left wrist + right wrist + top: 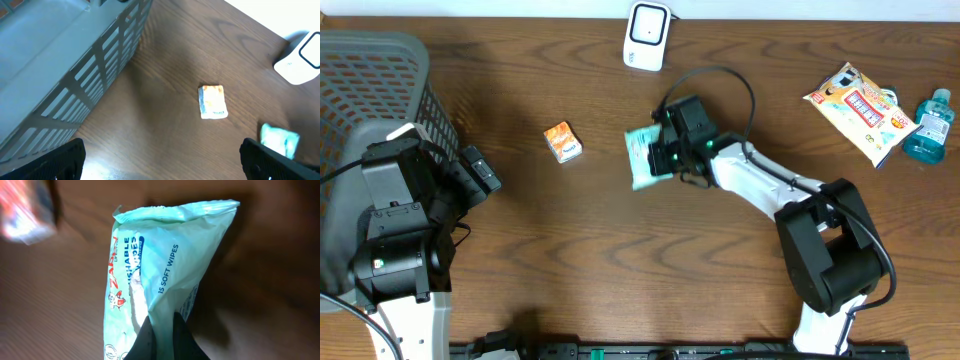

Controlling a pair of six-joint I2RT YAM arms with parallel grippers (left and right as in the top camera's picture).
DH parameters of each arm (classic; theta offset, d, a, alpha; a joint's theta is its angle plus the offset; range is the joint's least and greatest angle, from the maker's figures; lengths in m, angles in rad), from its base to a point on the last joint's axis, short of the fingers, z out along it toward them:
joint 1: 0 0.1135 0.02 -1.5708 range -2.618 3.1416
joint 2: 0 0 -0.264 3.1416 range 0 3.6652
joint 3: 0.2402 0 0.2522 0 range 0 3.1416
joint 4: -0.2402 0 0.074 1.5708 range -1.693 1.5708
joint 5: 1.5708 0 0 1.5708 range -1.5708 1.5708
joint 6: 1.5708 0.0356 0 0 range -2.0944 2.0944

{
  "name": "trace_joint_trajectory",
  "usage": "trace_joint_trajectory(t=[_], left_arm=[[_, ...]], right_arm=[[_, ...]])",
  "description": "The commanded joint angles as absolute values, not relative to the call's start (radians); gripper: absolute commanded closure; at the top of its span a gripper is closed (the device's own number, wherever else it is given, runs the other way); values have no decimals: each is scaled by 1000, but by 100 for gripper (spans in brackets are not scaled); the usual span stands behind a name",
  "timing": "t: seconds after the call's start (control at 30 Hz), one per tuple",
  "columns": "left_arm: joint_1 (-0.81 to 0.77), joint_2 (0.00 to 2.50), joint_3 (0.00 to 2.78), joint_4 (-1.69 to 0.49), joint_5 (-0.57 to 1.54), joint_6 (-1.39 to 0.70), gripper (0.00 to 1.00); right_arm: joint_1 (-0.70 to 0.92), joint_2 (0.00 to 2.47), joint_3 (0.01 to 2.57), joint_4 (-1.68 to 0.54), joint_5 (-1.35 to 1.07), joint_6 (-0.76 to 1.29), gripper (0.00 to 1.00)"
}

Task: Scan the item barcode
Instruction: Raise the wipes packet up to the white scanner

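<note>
— Below the white scanner (pixel 646 35), mid-worktop (pixel 620 270), your right pincer (pixel 667 160) is clamped on the green wipes pack (pixel 640 158)!
— Where's the pinch?
— On the pack's end nearest your wrist camera, fingertips (pixel 170 340) squeezed together on the film.
— And your left pincer (pixel 480 178)?
— Spread wide, holding nothing, beside the grey basket (pixel 380 70). An orange packet (pixel 562 141) lies apart, left of the pack.
</note>
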State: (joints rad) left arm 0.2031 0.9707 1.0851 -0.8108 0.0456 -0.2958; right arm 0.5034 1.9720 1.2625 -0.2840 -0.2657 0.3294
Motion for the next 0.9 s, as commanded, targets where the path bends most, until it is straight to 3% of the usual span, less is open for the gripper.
trace_joint_trajectory(t=[0.0,0.23,0.57,0.87], left_arm=[[209,973,1090,-811,33,-305,2],[209,973,1090,-811,33,-305,2],[209,973,1090,-811,33,-305,2],[209,973,1090,-811,33,-305,2]], right_arm=[[475,1957,1364,-270,-265,329,99],[430,1961,1414,-37,-264,343,99],[382,2004,1431,267,-226,543,99],[368,2252,1902,39,-245,523,99]])
